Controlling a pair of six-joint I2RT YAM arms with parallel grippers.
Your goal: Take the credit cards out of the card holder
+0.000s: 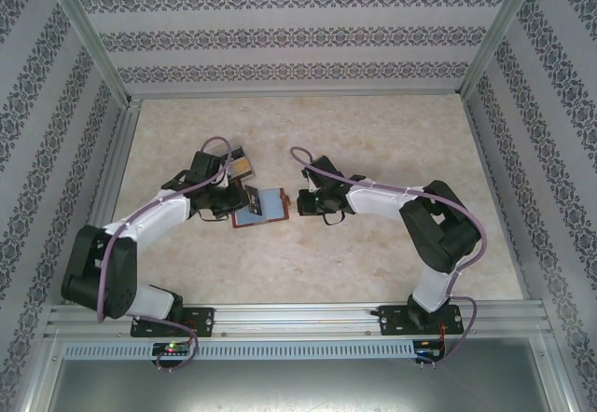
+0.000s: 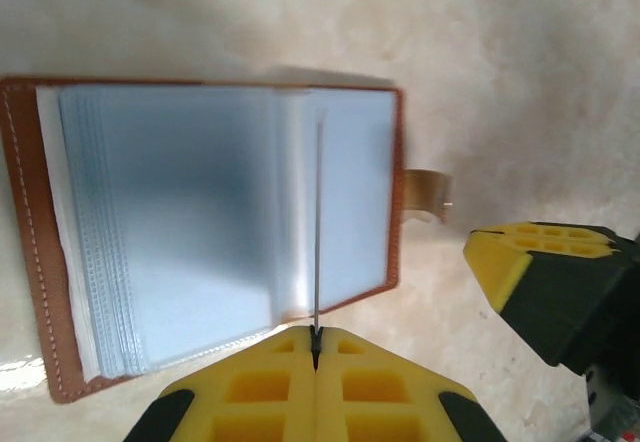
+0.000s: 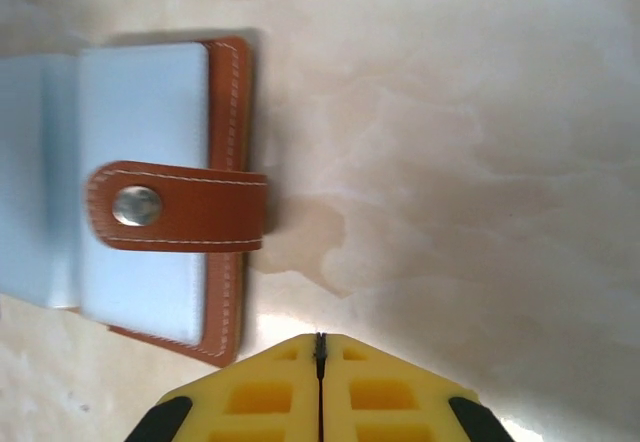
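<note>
- The left claw (image 2: 316, 340) is pinching a card above the card holder (image 2: 200, 222). A thin sheet (image 2: 318, 232) is standing on edge, rising straight out of the seam between the yellow fingers. I am taking it for the dark card, seen edge-on.
- The right claw (image 3: 320, 347) is closed too, gripping nothing. It is hovering over bare table (image 3: 480, 162) just beside the holder's strap side, not touching it.
- The card holder is lying open on the table between the two claws, brown cover down. Its blue-grey sleeves are fanning up on the left claw's side. Its strap (image 3: 180, 207), with the metal snap (image 3: 135, 205), is sticking up and out from the cover's edge on the right claw's side.
- A small box (image 1: 240, 166) is sitting near the left claw, apart from the holder.
- To my eye the job is looking well under way. The left claw is carrying a card clear of the sleeves, and I cannot tell whether any sleeve is holding another.
- The next move is calling for the left claw to carry the card to the box and let go.
- The left claw is already gripping a card rather than a sleeve, and has drawn it out of the holder.
</note>
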